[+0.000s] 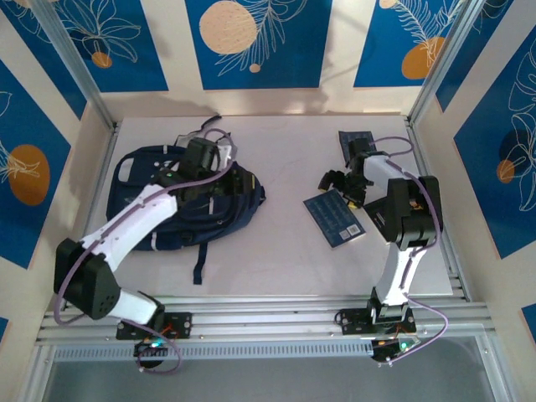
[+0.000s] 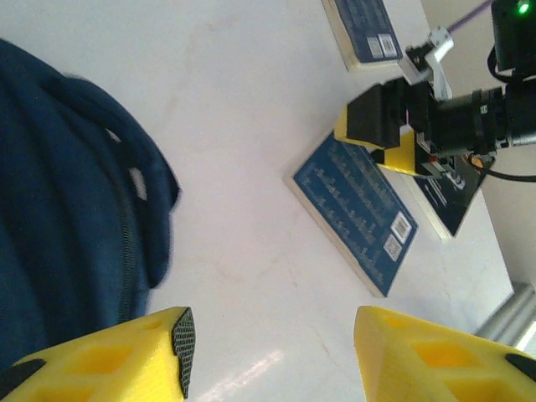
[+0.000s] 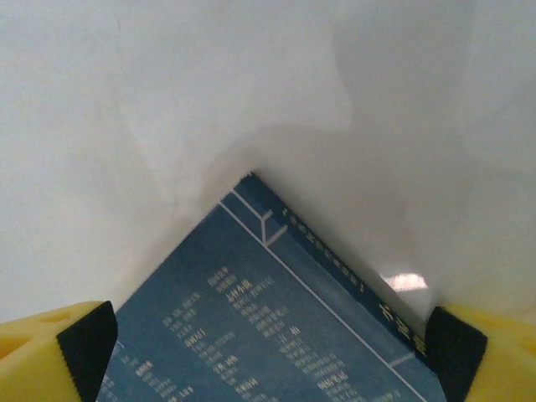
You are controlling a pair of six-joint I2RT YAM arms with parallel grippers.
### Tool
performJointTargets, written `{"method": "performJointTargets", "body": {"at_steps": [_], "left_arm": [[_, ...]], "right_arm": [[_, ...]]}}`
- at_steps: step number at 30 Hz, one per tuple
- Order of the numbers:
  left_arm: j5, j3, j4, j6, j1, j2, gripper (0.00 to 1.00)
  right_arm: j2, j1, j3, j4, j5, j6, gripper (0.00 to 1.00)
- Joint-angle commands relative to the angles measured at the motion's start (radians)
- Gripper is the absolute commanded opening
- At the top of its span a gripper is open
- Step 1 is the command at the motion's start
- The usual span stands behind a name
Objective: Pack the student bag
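Left fingers point(image 2: 126, 356) stand apart, yellow with black pads, nothing between them but bare white counter point(image 2: 251, 109). Seen from overhead, the left arm point(image 1: 126, 222) stretches diagonally over the student bag point(image 1: 244, 201), its wrist end above the bag's far part.

Student bag: navy fabric, lying flat on the left half of the counter. One dark strap point(image 1: 198, 266) trails toward the near edge. In the left wrist view the blue fabric sits at the left, just beside one finger.

Right fingers point(image 3: 79, 347) are spread wide, one on each side of a blue book point(image 3: 276, 335). A corner of the book points away between them. No grip: the book lies flat on the counter beneath. Whether the tips touch the cover or hang just above it, cannot tell.

Book: dark blue cover, pale print, small barcode labels, right of centre, well apart from the bag. Second book point(image 1: 356, 138), same blue, lies farther back on the right half. Possibly a third partly under the right wrist in the left wrist view; mostly blocked, unsure
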Motion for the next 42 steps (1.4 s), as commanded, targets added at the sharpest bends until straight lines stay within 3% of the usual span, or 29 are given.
{"method": "performJointTargets", "body": {"at_steps": [1, 9, 15, 24, 37, 42], "left_arm": [[0.084, -0.059, 0.137, -0.125, -0.056, 0.078, 0.53], [0.156, -0.145, 0.395, -0.334, -0.136, 0.284, 0.54], [0.193, -0.129, 0.468, -0.394, -0.155, 0.407, 0.56], [0.237, -0.061, 0.485, -0.400, -0.172, 0.526, 0.55], [0.300, 0.008, 0.457, -0.387, -0.221, 0.589, 0.54], [0.329, 0.017, 0.471, -0.394, -0.231, 0.573, 0.46]], "right_arm": [[-0.070, 0.014, -0.089, -0.008, -0.045, 0.072, 0.96], [-0.229, 0.027, -0.287, 0.080, -0.134, 0.148, 0.96], [-0.316, 0.090, -0.412, 0.155, -0.205, 0.216, 0.96], [-0.378, 0.178, -0.492, 0.211, -0.226, 0.260, 0.95], [-0.371, 0.161, -0.512, 0.253, -0.260, 0.272, 0.94], [-0.370, 0.134, -0.540, 0.300, -0.298, 0.298, 0.94]]}}
